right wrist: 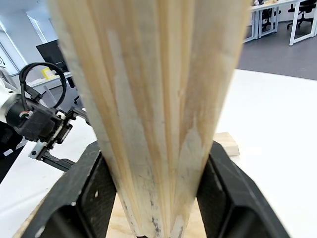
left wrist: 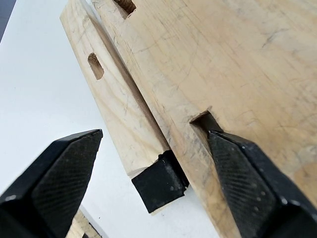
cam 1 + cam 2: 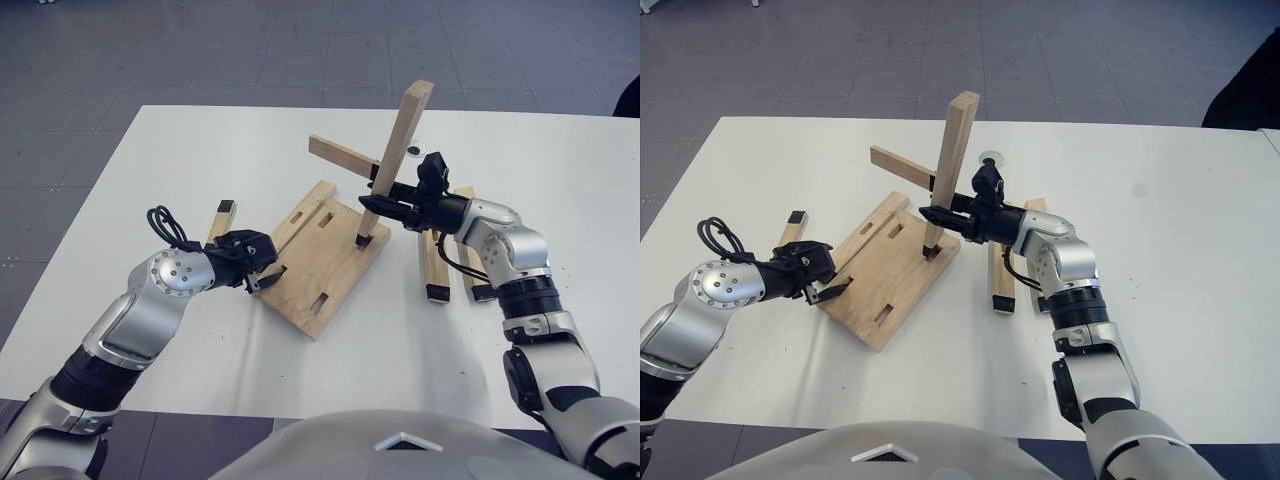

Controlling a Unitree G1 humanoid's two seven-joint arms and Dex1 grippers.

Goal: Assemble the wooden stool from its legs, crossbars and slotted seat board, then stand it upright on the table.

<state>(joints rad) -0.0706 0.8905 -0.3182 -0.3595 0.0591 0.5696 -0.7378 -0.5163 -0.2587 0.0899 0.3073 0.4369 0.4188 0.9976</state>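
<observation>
The slotted seat board [image 3: 335, 262] lies flat mid-table. My right gripper [image 3: 385, 205] is shut on a wooden leg [image 3: 398, 150], holding it near upright, its black-capped foot touching the board near the far right edge. A crossbar [image 3: 340, 155] sticks out from that leg to the left. In the right wrist view both fingers [image 1: 84, 193] press the leg [image 1: 148, 99]. My left gripper [image 3: 268, 275] is open at the board's left edge: one finger [image 2: 247, 178] rests by a slot, the other [image 2: 54, 183] stands off to the side. A capped leg [image 2: 119, 104] lies along that edge between them.
Another short leg [image 3: 222, 220] lies left of the board. Two more legs [image 3: 432, 265] lie right of it, partly under my right forearm. A small round fitting [image 3: 415, 150] sits on the table behind the held leg. The table's near and far-right areas are bare.
</observation>
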